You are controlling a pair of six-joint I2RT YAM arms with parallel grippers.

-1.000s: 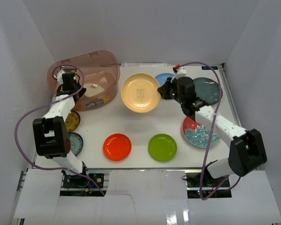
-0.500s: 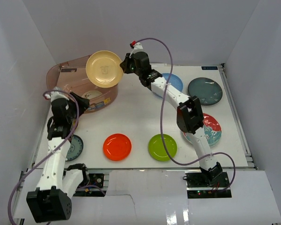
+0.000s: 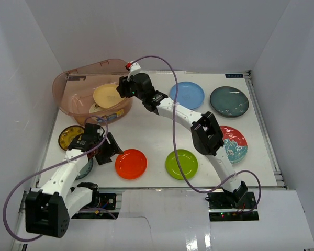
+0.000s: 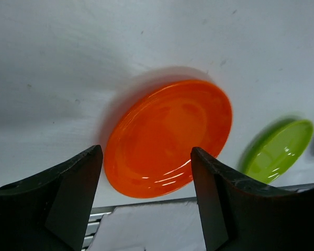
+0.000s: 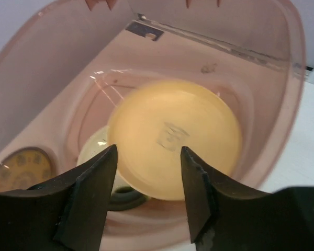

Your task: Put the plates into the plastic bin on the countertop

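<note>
Spread wide, the left gripper (image 3: 108, 148) hangs low over the countertop (image 3: 146, 128), empty, its fingers (image 4: 68, 193) framing the orange-red plate (image 4: 167, 138) in the left wrist view. That plate lies flat near the front edge, with the green plate (image 3: 181, 163) just beside it to the right. A grey patterned plate (image 3: 88, 168) is partly hidden under the left arm. The red-and-teal floral plate (image 3: 234, 144) sits at the right, partly behind the right arm's elbow. A yellow patterned plate (image 3: 69, 136) lies just outside the plastic bin (image 3: 68, 99). The right gripper (image 3: 123, 89) reaches over the bin's rim, its fingers (image 5: 91, 193) apart and holding nothing. Beyond them, inside the bin, the tan-yellow plate (image 5: 175, 133) shows blurred above a cream plate (image 5: 91, 151); whether it has settled I cannot tell. Farthest back, the blue plate (image 3: 187, 95) and dark teal plate (image 3: 229, 101) lie flat side by side, apart.
</note>
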